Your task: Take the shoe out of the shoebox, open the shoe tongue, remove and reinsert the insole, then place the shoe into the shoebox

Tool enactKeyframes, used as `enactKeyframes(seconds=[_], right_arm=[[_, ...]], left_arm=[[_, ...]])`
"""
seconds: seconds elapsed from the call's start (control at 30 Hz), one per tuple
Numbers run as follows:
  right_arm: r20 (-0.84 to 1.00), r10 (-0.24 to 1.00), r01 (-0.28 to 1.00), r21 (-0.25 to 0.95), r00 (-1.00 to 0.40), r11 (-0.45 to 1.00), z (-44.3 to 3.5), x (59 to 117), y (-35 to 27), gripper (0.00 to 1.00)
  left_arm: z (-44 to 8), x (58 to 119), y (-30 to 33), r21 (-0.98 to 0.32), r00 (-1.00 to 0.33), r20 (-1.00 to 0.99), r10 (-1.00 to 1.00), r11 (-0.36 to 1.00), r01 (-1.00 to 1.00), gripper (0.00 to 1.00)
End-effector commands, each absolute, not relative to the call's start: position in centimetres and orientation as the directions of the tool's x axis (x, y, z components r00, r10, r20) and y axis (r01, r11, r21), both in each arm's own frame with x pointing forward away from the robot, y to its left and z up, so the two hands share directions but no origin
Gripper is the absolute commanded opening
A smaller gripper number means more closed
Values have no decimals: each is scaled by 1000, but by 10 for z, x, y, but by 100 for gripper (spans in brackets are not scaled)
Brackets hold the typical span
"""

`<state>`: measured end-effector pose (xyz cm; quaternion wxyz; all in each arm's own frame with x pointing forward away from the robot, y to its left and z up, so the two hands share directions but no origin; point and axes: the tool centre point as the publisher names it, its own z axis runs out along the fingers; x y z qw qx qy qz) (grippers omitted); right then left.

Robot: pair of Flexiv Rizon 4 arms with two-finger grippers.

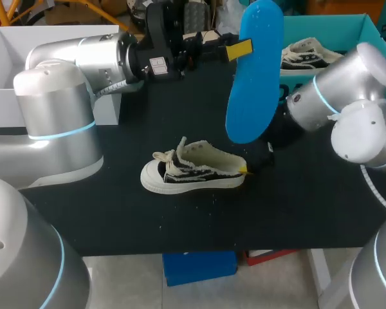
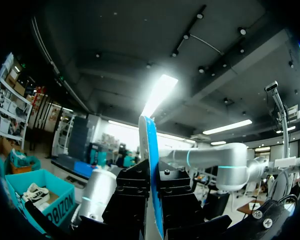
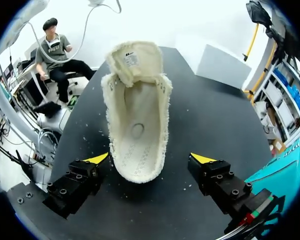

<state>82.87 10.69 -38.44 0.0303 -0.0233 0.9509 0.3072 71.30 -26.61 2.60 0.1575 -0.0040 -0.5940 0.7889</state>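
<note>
One blue insole [image 1: 254, 71] clamped in left hand [image 1: 239, 49]; right hand [image 3: 150, 159] spread wide about the shoe [image 3: 137, 115]; tongue label [image 3: 130, 59] unreadable.

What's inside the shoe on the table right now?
The shoe shows only bare cream lining; the blue insole is up in the left gripper. The toe end under the tongue is hidden.

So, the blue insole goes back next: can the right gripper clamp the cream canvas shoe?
Probably yes: the open right gripper straddles the heel of the cream canvas shoe, nothing between.
</note>
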Motion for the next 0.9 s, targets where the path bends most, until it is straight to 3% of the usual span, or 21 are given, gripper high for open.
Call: enactKeyframes(seconds=[0.03, 0.53, 0.9], right_arm=[[-61, -67, -84, 355, -996, 931, -382, 838, 126, 100], [-58, -197, -202, 98, -979, 975, -367, 846, 171, 100], [-32, -237, -239, 62, -971, 969, -370, 849, 195, 85]], left_arm=[[25, 713, -267, -939, -950, 180, 254, -244, -242, 0], [25, 713, -267, -939, -950, 180, 254, -244, -242, 0], [25, 713, -267, -939, -950, 180, 254, -244, -242, 0]])
